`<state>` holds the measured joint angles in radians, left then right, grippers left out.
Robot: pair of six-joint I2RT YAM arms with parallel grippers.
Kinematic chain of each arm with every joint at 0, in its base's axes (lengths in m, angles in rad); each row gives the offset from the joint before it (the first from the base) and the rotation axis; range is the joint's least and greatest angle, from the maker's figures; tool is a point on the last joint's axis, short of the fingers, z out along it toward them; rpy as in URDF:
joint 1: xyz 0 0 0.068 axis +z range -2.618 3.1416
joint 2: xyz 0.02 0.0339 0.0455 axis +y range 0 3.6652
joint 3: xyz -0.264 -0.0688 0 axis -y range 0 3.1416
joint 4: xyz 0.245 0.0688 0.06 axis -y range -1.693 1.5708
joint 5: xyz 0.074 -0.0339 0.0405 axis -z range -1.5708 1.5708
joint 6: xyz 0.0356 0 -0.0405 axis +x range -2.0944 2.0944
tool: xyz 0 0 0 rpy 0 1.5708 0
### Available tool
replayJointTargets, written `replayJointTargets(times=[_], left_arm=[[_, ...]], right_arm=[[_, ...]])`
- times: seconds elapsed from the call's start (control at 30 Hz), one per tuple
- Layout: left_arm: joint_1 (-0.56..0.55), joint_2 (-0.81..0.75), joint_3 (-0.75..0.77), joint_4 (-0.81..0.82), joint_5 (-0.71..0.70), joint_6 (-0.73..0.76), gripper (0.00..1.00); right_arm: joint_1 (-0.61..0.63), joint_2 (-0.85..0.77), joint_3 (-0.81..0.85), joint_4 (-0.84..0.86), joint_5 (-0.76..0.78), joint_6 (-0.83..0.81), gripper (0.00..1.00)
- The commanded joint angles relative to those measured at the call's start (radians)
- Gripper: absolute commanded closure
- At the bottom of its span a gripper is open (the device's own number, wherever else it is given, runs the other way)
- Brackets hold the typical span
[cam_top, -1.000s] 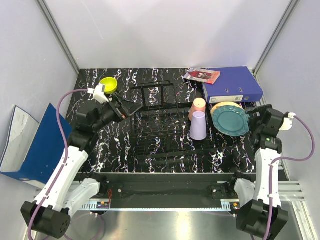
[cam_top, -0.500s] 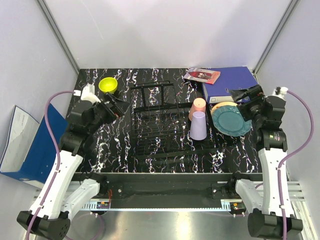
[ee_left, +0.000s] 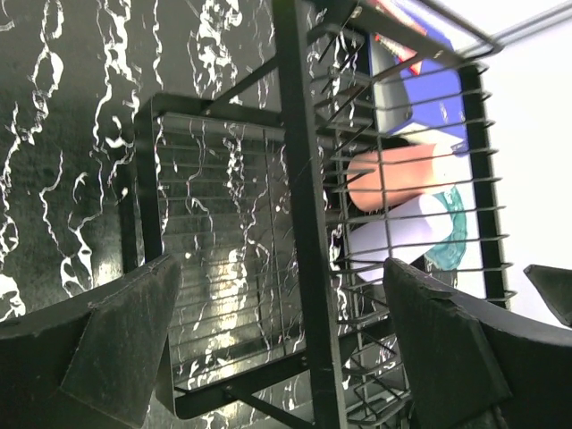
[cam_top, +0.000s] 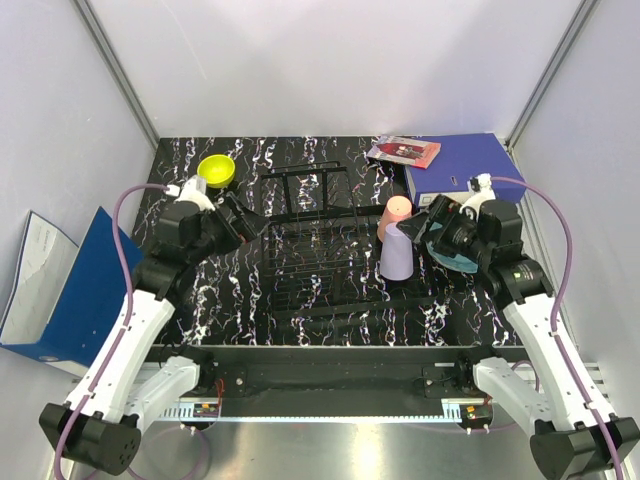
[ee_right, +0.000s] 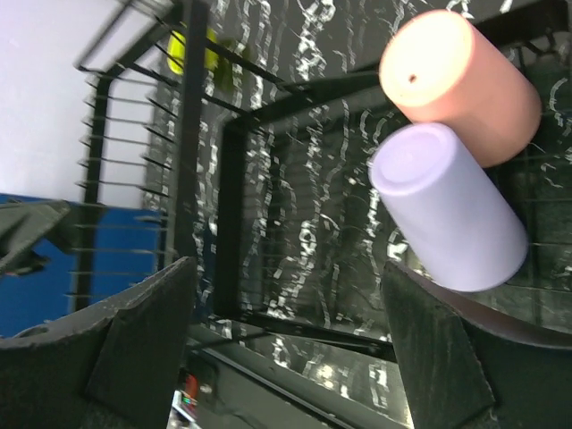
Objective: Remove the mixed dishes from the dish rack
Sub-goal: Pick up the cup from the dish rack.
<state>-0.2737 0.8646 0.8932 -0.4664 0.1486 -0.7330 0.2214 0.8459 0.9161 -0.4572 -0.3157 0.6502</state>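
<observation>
A black, white-veined marble tabletop (cam_top: pixel 200 290) is filling a white-walled booth, with the dish rack (cam_top: pixel 310 260) at its middle. The lavender cup (cam_top: pixel 396 255) and pink cup (cam_top: pixel 397 210) are sitting together at the rack's right edge. The right gripper (cam_top: pixel 428 226), jaws spread and empty, has swung in toward them over the teal scalloped plate (cam_top: pixel 462 262). The left gripper (cam_top: pixel 248 215), also spread wide, is hovering at the rack's left edge, drawn back from the small yellow bowl (cam_top: pixel 216 170).

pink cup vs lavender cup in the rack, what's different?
Colour: the pink cup is salmon pink, the lavender cup is pale purple. Place: in the top view the pink cup sits farther from the arms and the lavender cup nearer. Shared: both stand upside down, bases up, side by side at the right end of the dish rack.
</observation>
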Motion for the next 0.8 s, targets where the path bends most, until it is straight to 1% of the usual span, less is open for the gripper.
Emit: replayJointTargets(times=[0.0,0.1,0.2,0.3,0.43,0.6,0.7,0.77], left_arm=[[-0.007,-0.018,-0.033,0.078,0.046,0.001,0.01],[-0.010,-0.033,-0.043,0.115,0.057,-0.008,0.01],[-0.015,-0.032,-0.028,0.123,0.045,0.000,0.01],[-0.016,-0.012,-0.011,0.123,0.035,0.006,0.01],[-0.016,0.031,0.003,0.127,0.063,0.015,0.01],[-0.018,0.031,-0.013,0.149,0.068,0.015,0.01],[-0.016,0.011,-0.019,0.150,0.059,0.026,0.01],[-0.016,-0.002,-0.022,0.147,0.048,0.029,0.01]], right_arm=[[0.013,-0.019,-0.032,-0.011,-0.003,-0.099,0.10],[0.019,-0.019,-0.069,-0.006,0.018,-0.112,0.10],[0.038,-0.011,-0.079,-0.024,0.116,-0.121,0.09],[0.058,0.013,-0.060,-0.067,0.268,-0.138,0.09],[0.094,0.025,-0.053,-0.095,0.357,-0.176,0.09],[0.177,0.062,-0.051,-0.098,0.489,-0.227,0.05],[0.210,0.099,-0.031,-0.094,0.550,-0.259,0.00],[0.228,0.130,-0.010,-0.094,0.581,-0.271,0.00]])
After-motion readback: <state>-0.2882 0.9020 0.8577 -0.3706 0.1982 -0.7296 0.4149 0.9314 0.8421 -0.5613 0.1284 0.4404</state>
